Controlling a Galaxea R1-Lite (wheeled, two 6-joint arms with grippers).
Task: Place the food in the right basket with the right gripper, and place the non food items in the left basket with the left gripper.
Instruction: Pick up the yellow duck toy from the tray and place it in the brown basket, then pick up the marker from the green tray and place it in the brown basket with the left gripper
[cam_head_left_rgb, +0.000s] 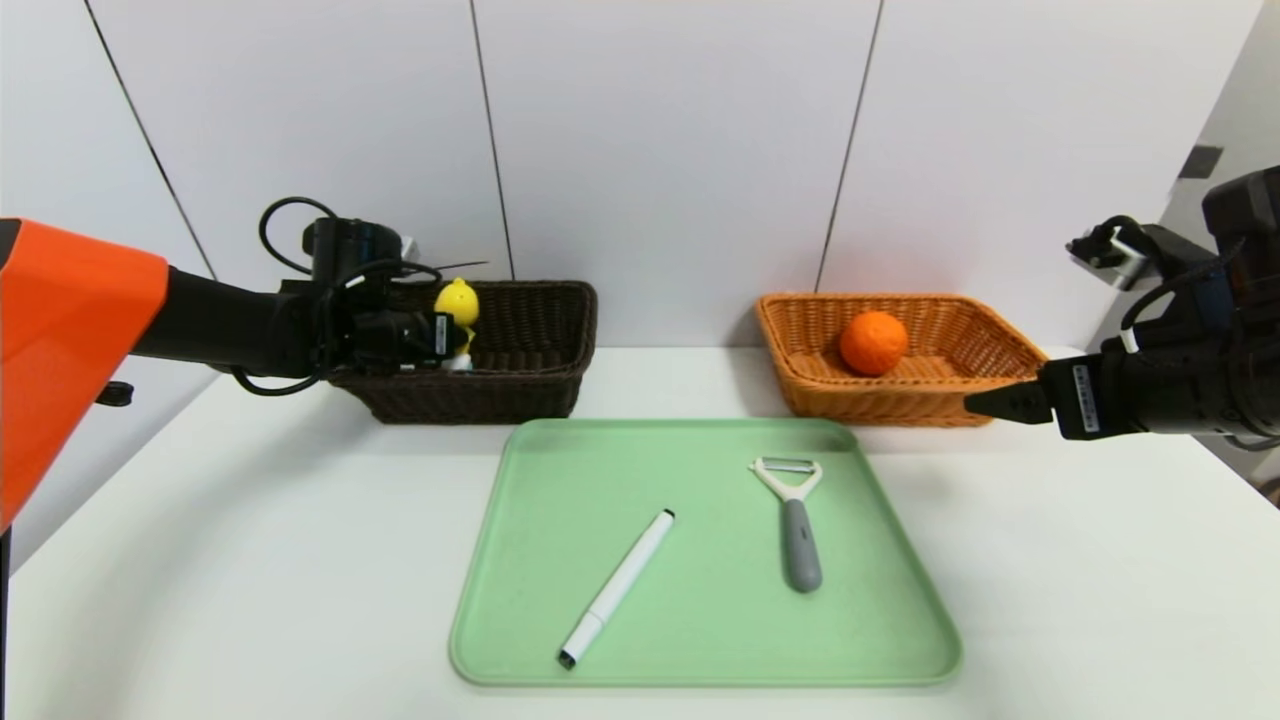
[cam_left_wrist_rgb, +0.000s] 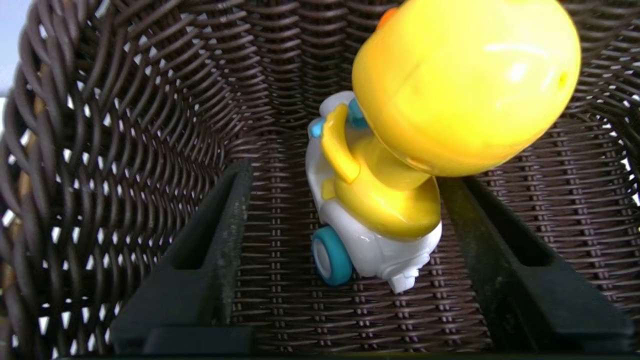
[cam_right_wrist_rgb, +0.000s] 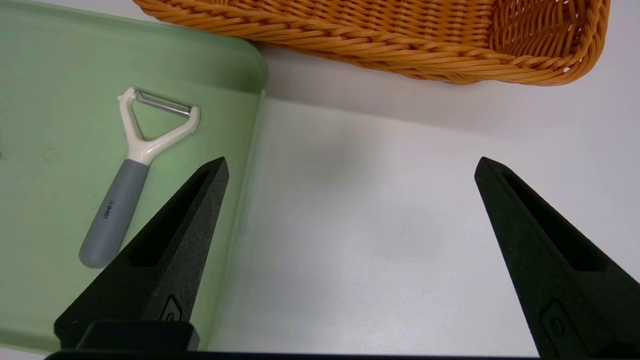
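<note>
Both fingers (cam_left_wrist_rgb: 220, 235) of my left tool (cam_left_wrist_rgb: 345, 250) are standing apart around the duck (cam_left_wrist_rgb: 400, 165), which could tip if bumped.

round dimpled orange fruit (cam_head_left_rgb: 873, 342): in orange-tan wicker basket (cam_head_left_rgb: 985, 345) | yellow duck toy on white wheeled base (cam_left_wrist_rgb: 380, 200): in dark brown wicker basket (cam_head_left_rgb: 540, 350) | white marker pen (cam_head_left_rgb: 616, 588), grey-handled white Y-peeler (cam_head_left_rgb: 795, 520): lying apart

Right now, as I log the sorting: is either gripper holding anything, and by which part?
Nothing is held. The left gripper stands open around the duck toy in the dark basket; the right gripper is open and empty.
</note>
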